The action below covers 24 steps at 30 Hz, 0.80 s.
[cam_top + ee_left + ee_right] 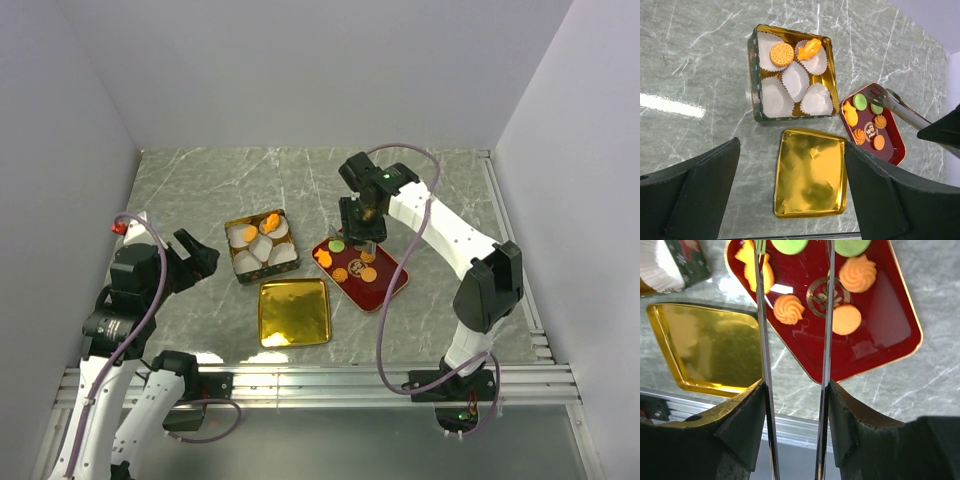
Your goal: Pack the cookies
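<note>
overhead — tongs [902,107] above cookies [859,102] at tray [891,150] rim

Bare surface [200,190] lies open behind and left of the tin [237,265]. Tin, gold lid [293,312] and red tray [392,285] crowd the centre, with narrow gaps between them, possibly none between tin and lid. The right gripper [362,238], clamped on tongs [902,109], blocks the tray's far end from above.

Eight cookies [782,54]: two in the tin [754,75] at eleven o'clock from the gold lid [812,172], six on the red tray [894,151] at two o'clock, two of those green. Five paper cups [796,80], one pair of tongs [905,112].
</note>
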Available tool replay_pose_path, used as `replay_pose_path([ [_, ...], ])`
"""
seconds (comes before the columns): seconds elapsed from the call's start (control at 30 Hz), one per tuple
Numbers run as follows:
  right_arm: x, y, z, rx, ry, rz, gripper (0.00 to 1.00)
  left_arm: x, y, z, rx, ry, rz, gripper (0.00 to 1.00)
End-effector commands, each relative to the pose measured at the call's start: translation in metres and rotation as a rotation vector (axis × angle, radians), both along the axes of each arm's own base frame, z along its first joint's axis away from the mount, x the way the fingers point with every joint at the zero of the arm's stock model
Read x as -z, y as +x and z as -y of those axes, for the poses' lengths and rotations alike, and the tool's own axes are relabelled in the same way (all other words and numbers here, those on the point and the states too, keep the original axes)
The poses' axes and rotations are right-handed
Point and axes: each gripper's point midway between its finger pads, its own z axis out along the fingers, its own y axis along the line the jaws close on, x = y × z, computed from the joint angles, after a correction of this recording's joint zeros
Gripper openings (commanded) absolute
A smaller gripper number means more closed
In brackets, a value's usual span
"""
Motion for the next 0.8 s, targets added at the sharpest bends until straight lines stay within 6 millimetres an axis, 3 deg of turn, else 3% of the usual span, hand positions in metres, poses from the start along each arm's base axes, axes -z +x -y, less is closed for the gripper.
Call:
replay_pose_path([
  [0.0, -0.003, 0.003, -0.008, -0.031, -0.020, 0.011, 0.57, -0.011, 0.003, -0.003, -0.017, -0.007, 0.051, 0.91],
  [0.57, 0.027, -0.004, -0.014, -0.052, -0.130, -0.047, 0.59, -0.012, 0.004, -0.004, -0.020, -0.007, 0.057, 0.91],
  [0.77, 0.031, -0.007, -0.010, -0.055, -0.157, -0.056, 0.54, -0.012, 0.004, -0.005, -0.025, -0.008, 0.058, 0.91],
])
